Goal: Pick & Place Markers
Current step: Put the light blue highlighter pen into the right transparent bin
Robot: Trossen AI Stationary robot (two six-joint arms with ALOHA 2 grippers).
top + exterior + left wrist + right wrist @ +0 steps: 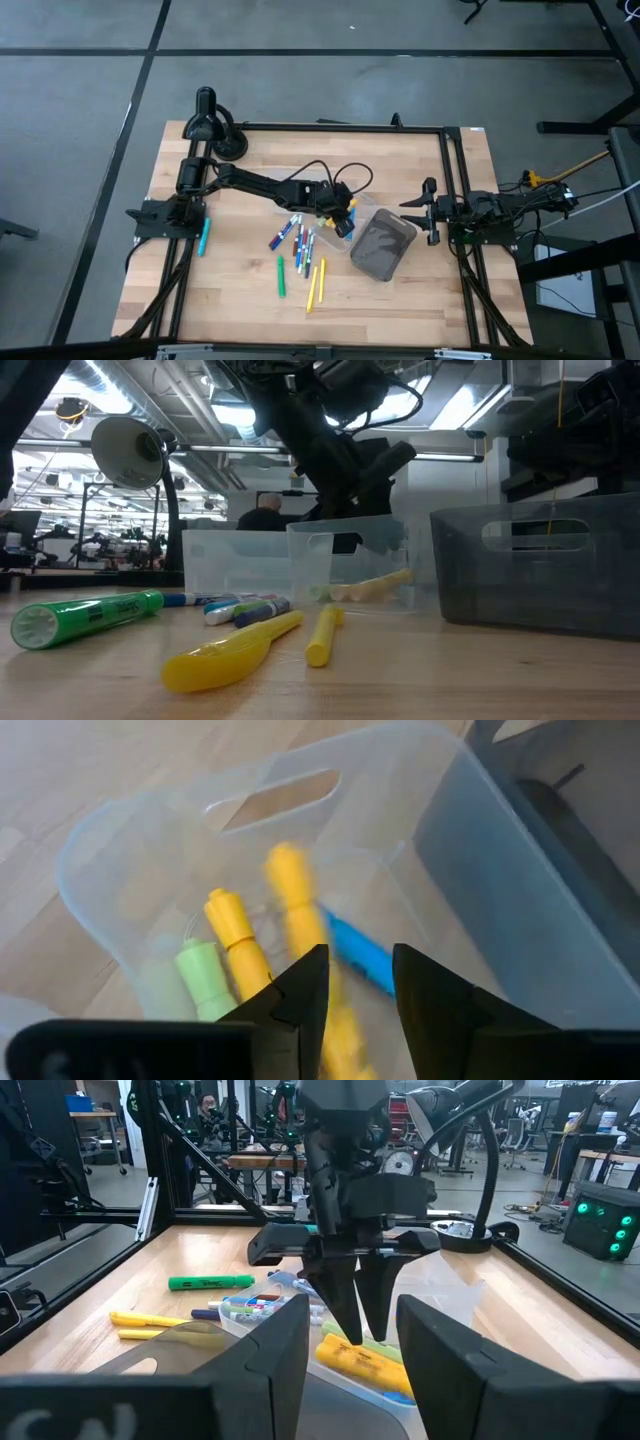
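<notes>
Desk (400, 290): wooden, carrying everything; the work sits near its middle.
Grey bin (383, 246): dark, rectangular, just right of centre, beside the tray.
Clear tray (150, 850): see-through, seemingly the drop spot; yellow, green and blue markers lie inside.
Left gripper (358, 982): hangs over the tray, jaws slightly apart and empty; a blurred yellow marker (295, 910) below looks just let go, I'd judge.
Right gripper (350, 1350): waits by the desk's right edge, jaws parted, holding nothing.
Loose markers (298, 250): short capped pens, mixed colours, scattered towards the desk's front from the centre; one teal pen (203, 238) lies near the left edge.
</notes>
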